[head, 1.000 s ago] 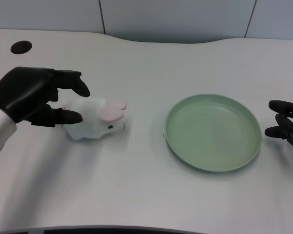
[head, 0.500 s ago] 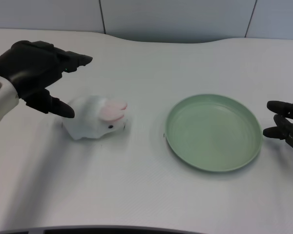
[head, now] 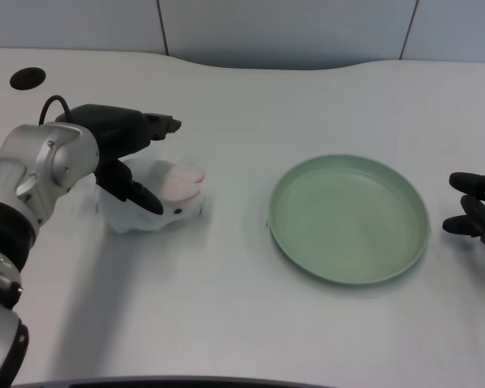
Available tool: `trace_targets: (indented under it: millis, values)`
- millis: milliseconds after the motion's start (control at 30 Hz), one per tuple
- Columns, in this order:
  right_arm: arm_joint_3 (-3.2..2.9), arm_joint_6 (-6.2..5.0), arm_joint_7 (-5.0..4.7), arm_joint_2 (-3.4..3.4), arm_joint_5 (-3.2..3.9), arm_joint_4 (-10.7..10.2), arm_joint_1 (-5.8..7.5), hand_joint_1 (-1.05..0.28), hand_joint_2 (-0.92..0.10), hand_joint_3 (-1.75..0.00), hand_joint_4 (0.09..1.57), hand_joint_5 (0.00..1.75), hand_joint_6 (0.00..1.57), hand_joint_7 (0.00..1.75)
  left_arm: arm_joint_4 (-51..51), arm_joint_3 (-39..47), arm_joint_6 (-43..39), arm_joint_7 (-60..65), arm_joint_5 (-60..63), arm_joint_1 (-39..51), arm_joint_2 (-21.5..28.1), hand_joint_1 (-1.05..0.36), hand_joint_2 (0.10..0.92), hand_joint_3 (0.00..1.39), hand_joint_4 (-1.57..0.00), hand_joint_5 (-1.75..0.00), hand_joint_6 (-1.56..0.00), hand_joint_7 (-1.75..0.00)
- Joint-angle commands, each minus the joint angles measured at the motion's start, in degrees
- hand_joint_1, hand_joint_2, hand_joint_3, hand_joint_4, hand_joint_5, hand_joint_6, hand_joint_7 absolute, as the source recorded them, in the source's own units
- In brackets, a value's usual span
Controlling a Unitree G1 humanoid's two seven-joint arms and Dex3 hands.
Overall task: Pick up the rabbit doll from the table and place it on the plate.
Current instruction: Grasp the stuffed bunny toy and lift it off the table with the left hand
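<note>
The left hand [head: 128, 153] hangs over the white rabbit doll [head: 155, 200] with its fingers spread, one reaching past the far side and another lying across the near flank; it straddles the toy but does not yet appear to grip it, presumably lining up a grasp from above. The doll lies on the white table [head: 226, 315], well left of the empty green plate [head: 349, 218]. Nothing stands between doll and plate. A dark hole [head: 27, 78] marks the table's far left corner.
</note>
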Motion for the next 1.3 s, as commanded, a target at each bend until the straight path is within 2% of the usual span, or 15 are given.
trace_targets:
  millis: [33, 100, 267, 333, 433, 533, 633, 733, 867, 1067, 1167, 1300]
  values:
    - [-0.51, -0.42, 0.48, -1.15, 1.03, -0.6, 1.07, -0.44, -0.92, -0.25, 0.76, 0.81, 0.97, 0.01, 7.0, -2.7, 3.6, 1.8, 2.0, -4.0, -2.7, -1.05, 0.903, 0.07, -0.01, -0.04, -0.05, 0.0]
    - [-0.6, -0.83, 0.86, -1.24, 1.18, -0.7, 1.31, -0.43, -0.92, -0.26, 0.76, 0.81, 0.97, 0.01, 11.2, -4.2, 7.0, 2.1, 3.1, -5.7, -4.9, -1.04, 0.89, 0.05, -0.02, -0.04, -0.06, -0.01]
    - [-0.7, -1.44, 1.4, -1.2, 1.51, -0.9, 1.72, -0.43, -0.92, -0.27, 0.75, 0.82, 0.97, 0.01, 14.8, -6.6, 10.0, 2.6, 4.2, -7.0, -6.6, -1.02, 0.883, 0.02, -0.01, -0.04, -0.06, -0.01]
    - [-0.88, -1.08, 1.56, -1.18, 1.87, -1.0, 1.85, -0.43, -0.92, -0.27, 0.75, 0.82, 0.97, 0.01, 15.7, -7.7, 11.4, 3.2, 4.9, -7.1, -7.1, -1.01, 0.872, 0.01, -0.01, -0.03, -0.06, -0.01]
    - [-0.98, -1.13, 1.79, -1.18, 2.19, -1.0, 2.17, -0.42, -0.92, -0.26, 0.76, 0.82, 0.97, 0.01, 16.6, -9.4, 12.8, 4.6, 6.1, -6.9, -7.6, -0.97, 0.865, 0.0, -0.01, -0.01, -0.06, 0.0]
    - [-0.42, -1.85, 1.41, -1.34, 1.78, -1.2, 2.63, -0.42, -0.92, -0.27, 0.76, 0.82, 0.96, 0.0, 17.0, -9.7, 13.1, 6.5, 6.0, -6.4, -7.8, -0.97, 0.859, 0.0, 0.0, -0.01, -0.06, -0.01]
    - [-0.65, -1.96, 1.82, -1.23, 2.27, -1.5, 2.9, -0.42, -0.92, -0.27, 0.77, 0.81, 0.97, 0.01, 17.4, -9.5, 13.6, 8.3, 5.3, -5.7, -8.2, -0.99, 0.863, 0.0, 0.0, 0.0, -0.04, 0.0]
    - [-0.78, -1.05, 1.52, -1.14, 2.59, -1.9, 2.97, -0.43, -0.92, -0.26, 0.78, 0.81, 0.98, 0.01, 17.8, -9.3, 14.7, 9.2, 4.9, -5.3, -8.7, -0.99, 0.851, 0.0, 0.0, 0.0, -0.03, 0.0]
    - [-0.8, -0.82, 1.52, -1.11, 2.85, -2.2, 3.23, -0.43, -0.92, -0.25, 0.79, 0.8, 0.98, 0.01, 17.9, -9.5, 15.0, 11.0, 5.1, -4.6, -8.7, -0.97, 0.833, 0.0, -0.01, 0.0, -0.04, 0.0]
    - [-0.74, -1.53, 1.82, -1.01, 3.15, -3.0, 4.09, -0.43, -0.92, -0.26, 0.8, 0.79, 0.98, 0.01, 18.1, -9.3, 15.2, 13.9, 4.6, -3.5, -9.1, -0.95, 0.805, 0.0, -0.09, -0.04, -0.07, -0.02]
    - [-0.7, -1.67, 2.18, -1.15, 3.21, -3.1, 4.31, -0.43, -0.92, -0.26, 0.79, 0.78, 0.97, 0.01, 18.1, -8.3, 14.9, 13.9, 3.4, -3.2, -9.3, -0.9, 0.794, 0.0, -0.1, -0.04, -0.09, -0.02]
    - [-0.76, -1.88, 1.98, -1.05, 3.34, -3.8, 4.82, -0.43, -0.92, -0.26, 0.81, 0.78, 0.98, 0.01, 18.2, -7.0, 15.0, 12.3, 2.1, -3.1, -9.6, -0.87, 0.799, 0.0, -0.07, -0.03, -0.07, -0.01]
